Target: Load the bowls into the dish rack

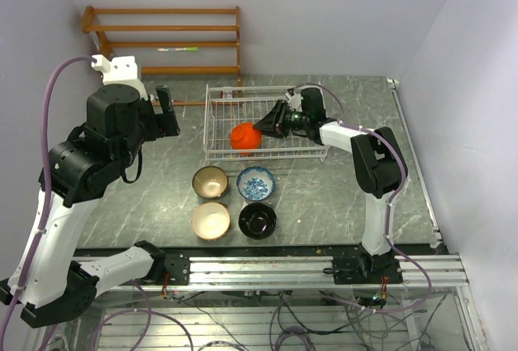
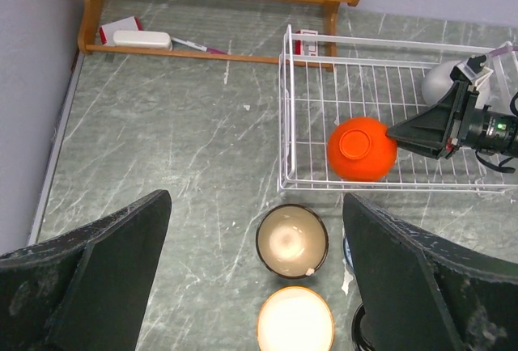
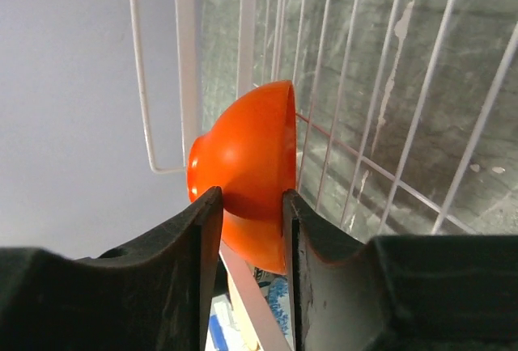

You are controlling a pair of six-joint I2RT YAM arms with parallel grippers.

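The white wire dish rack [image 1: 215, 124] stands at the back middle of the table. My right gripper [image 1: 264, 128] is opening at the wall of the orange-red bowl [image 1: 244, 137] and lets go of it on its side at the rack's front left. In the right wrist view the fingers [image 3: 198, 230] stand apart at this bowl [image 3: 247, 149]. A white bowl [image 2: 441, 84] lies in the rack behind that arm. The brown bowl [image 1: 210, 181], blue-and-white bowl [image 1: 256, 182], cream-beige bowl [image 1: 210, 220] and black bowl [image 1: 257, 220] sit in front of the rack. My left gripper [image 1: 166, 112] is open and empty, high above the table left of the rack.
The orange-brown wooden slatted shelf [image 1: 166, 40] stands against the back wall. A white block [image 2: 142, 39] and a pen [image 2: 198, 45] lie at its foot. A metal rail [image 1: 267, 270] runs along the near edge, and a table edge strip [image 1: 413, 157] runs down the right.
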